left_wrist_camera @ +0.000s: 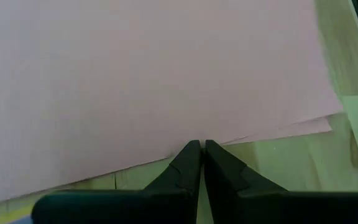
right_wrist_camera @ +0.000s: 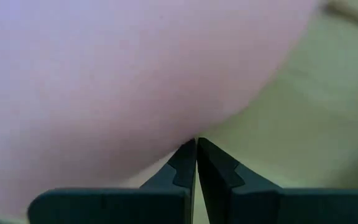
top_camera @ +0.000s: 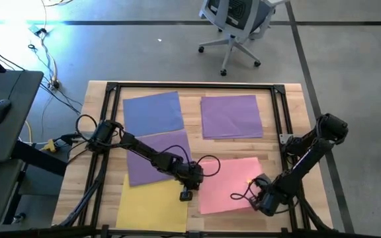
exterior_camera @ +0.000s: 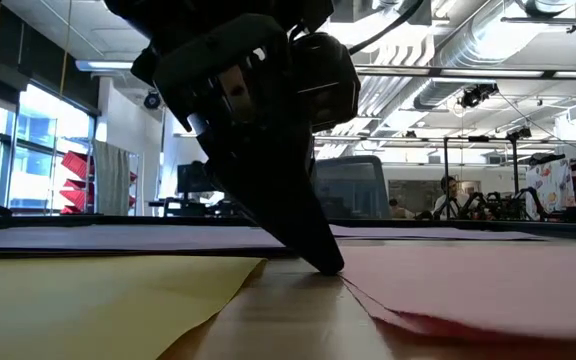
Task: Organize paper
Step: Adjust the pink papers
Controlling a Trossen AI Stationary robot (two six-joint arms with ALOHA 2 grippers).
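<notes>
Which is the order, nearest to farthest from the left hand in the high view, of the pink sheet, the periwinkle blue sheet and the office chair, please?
1. The pink rectangular paper sheet, right beside the shut left hand, towards the right arm.
2. The periwinkle blue rectangular paper sheet, at the table's far left.
3. The white swivel office chair, on the floor beyond the table.

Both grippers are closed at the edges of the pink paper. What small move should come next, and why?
Probably the left gripper, shut with its tip on the wood at the pink paper's edge, should nudge that sheet sideways. It lies crooked on the table. The right gripper, also shut, sits at its opposite corner.
</notes>
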